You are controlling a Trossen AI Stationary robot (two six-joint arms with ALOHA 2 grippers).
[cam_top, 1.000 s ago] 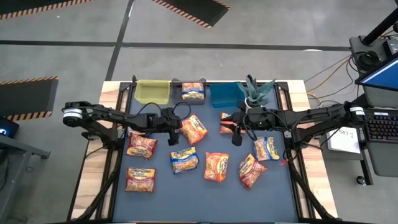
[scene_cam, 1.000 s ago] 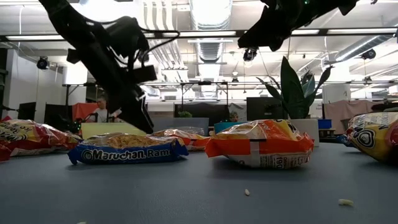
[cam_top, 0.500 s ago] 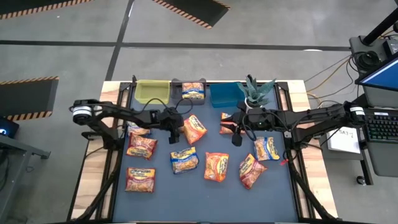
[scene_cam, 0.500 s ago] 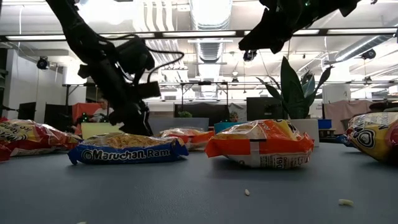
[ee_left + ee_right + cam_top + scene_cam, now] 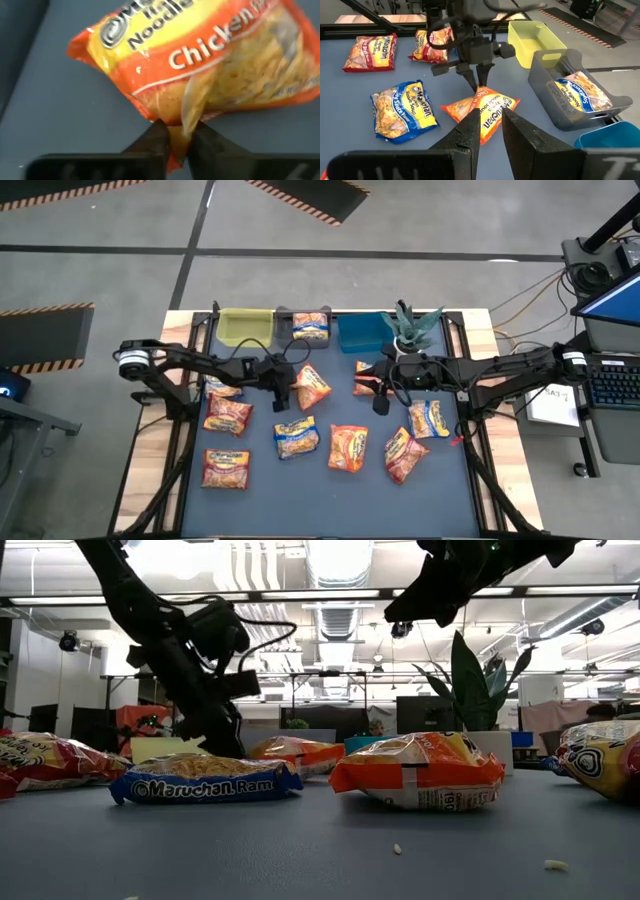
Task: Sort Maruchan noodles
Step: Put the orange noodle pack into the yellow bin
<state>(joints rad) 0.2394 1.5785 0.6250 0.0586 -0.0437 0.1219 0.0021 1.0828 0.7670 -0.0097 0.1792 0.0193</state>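
Note:
Several Maruchan noodle packets lie flat on the blue mat, among them a red one (image 5: 229,414), a blue-and-yellow one (image 5: 297,436) and an orange one (image 5: 348,448). My left gripper (image 5: 291,386) is shut on an orange chicken packet (image 5: 314,387) near the mat's middle. My right gripper (image 5: 380,398) hangs above the mat right of centre, beside another orange packet (image 5: 364,378). Its fingers (image 5: 470,131) are slightly apart with nothing between them. One packet (image 5: 311,326) lies in the grey bin. My left gripper pinches the orange packet's left end edge (image 5: 180,131) between its two fingers. The fingers slant down from the table's left. The plastic is crumpled at the pinch. The rest of the packet (image 5: 487,110) lies on the mat.
Along the far edge stand a yellow-green bin (image 5: 246,327), a grey bin (image 5: 296,335), a blue bin (image 5: 360,332) and a potted plant (image 5: 412,328). Further packets lie at the near left (image 5: 226,468) and on the right (image 5: 404,454) (image 5: 430,418). Crumbs dot the near mat (image 5: 398,849).
My left gripper has gone down and toward the table's right to the orange chicken packet, then shut on its left end. That end has risen a little and the packet has turned slightly; its far part has stayed on the mat.

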